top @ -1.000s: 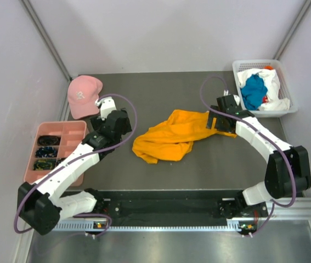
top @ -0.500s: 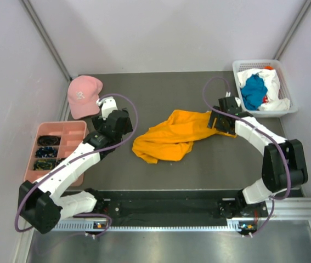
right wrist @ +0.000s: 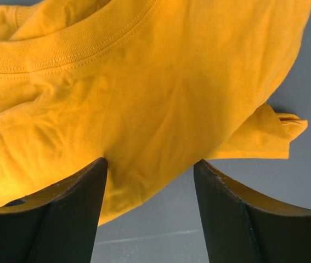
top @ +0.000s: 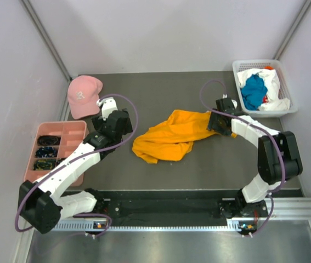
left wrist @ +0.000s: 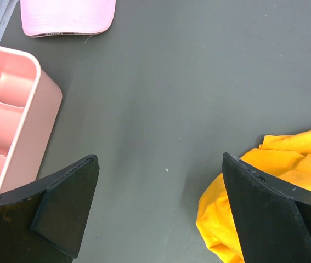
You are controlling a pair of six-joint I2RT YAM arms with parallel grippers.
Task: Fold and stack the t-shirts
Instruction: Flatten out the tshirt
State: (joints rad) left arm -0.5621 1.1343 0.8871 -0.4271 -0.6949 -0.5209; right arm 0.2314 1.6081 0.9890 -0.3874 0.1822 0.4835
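While the orange-yellow t-shirt point(top: 171, 134) lay crumpled mid-table, the right gripper point(right wrist: 151, 175) hung at its right-hand edge near the collar, jaws parted, with cloth showing between them. The left gripper point(left wrist: 159, 181) stood spread wide above the table point(left wrist: 160, 82), between the pink tray point(top: 62, 127) and that shirt. A teal t-shirt point(top: 253, 90) and a white t-shirt point(top: 273, 82) sat in the basket point(top: 237, 68) at the far right corner.

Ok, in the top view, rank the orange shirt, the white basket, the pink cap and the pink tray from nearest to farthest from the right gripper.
1. orange t-shirt, mid-table, its right edge at the right gripper.
2. white basket, back right corner.
3. pink cap, back left.
4. pink tray, front left.
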